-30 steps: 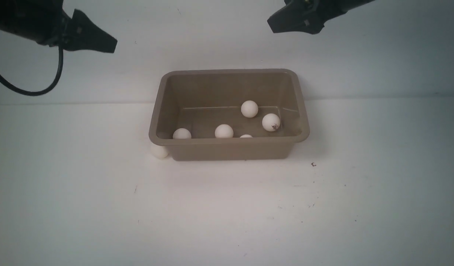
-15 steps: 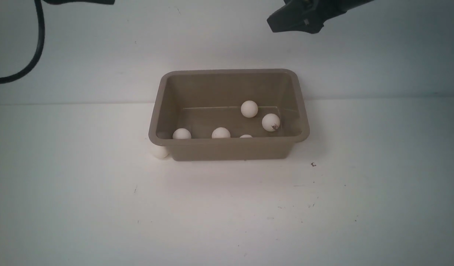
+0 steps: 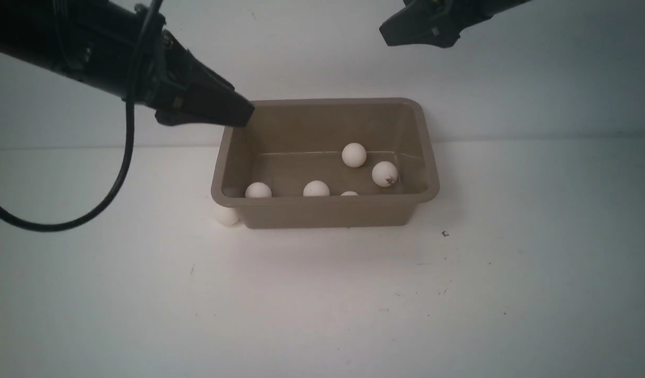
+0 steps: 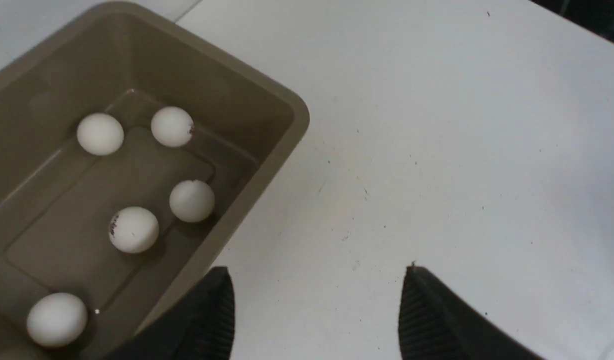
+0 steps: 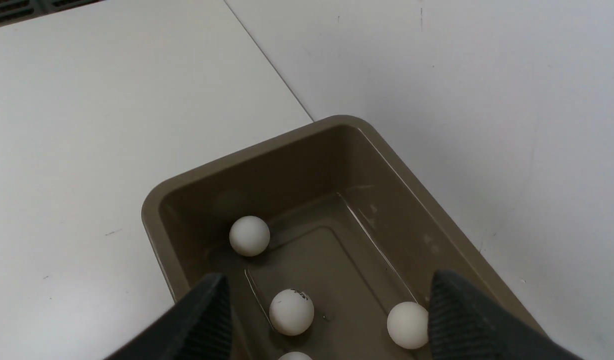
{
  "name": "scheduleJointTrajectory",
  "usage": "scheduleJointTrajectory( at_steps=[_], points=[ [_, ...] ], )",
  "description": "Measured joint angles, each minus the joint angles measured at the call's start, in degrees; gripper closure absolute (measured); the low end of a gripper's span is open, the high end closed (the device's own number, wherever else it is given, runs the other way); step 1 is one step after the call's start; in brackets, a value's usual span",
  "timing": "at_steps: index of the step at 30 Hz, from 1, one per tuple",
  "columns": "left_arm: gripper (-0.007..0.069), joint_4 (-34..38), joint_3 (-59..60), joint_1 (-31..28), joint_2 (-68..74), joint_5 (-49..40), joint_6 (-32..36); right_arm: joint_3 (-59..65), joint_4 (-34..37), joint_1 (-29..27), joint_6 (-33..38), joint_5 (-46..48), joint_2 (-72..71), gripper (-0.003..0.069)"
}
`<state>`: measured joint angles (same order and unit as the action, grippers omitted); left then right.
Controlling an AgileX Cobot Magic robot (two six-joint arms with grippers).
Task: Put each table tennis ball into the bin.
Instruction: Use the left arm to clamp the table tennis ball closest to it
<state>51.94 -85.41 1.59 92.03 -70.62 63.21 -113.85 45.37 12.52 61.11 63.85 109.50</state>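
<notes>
1. Five table tennis balls (image 3: 354, 155) lie inside the bin (image 3: 328, 215) on the white counter (image 3: 322, 304).
2. A sixth ball (image 3: 227, 216) sits outside, against the bin's near-left corner.
3. The left fingers (image 4: 212, 315), spread apart and empty, hover by the bin's far-left corner.
4. The right fingers (image 5: 202, 320), likewise apart and empty, hang high above the bin.

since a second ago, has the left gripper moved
Yes. In the front view the left gripper has come down and rightward, from well left of the bin to its far left corner.
</notes>
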Motion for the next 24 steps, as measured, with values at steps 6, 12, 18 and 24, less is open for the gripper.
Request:
scheduleJointTrajectory(
  at_steps=[6,12,18,24],
  points=[
    [0.0220,1.76,2.96,-3.46,4.33,0.43,7.81,0.00,0.00,0.00,-0.13,0.06,0.00,0.0177],
    [0.0220,6.12,3.02,-8.70,10.78,0.86,10.69,0.00,0.00,0.00,-0.28,0.06,0.00,0.0177],
    [0.0220,6.94,3.02,-12.06,16.84,1.97,16.85,0.00,0.00,0.00,-0.28,0.06,0.00,0.0177],
    [0.0220,6.78,3.02,-14.81,21.34,2.04,22.15,0.00,-0.38,0.00,-0.17,0.06,0.00,0.0177]
  ],
)
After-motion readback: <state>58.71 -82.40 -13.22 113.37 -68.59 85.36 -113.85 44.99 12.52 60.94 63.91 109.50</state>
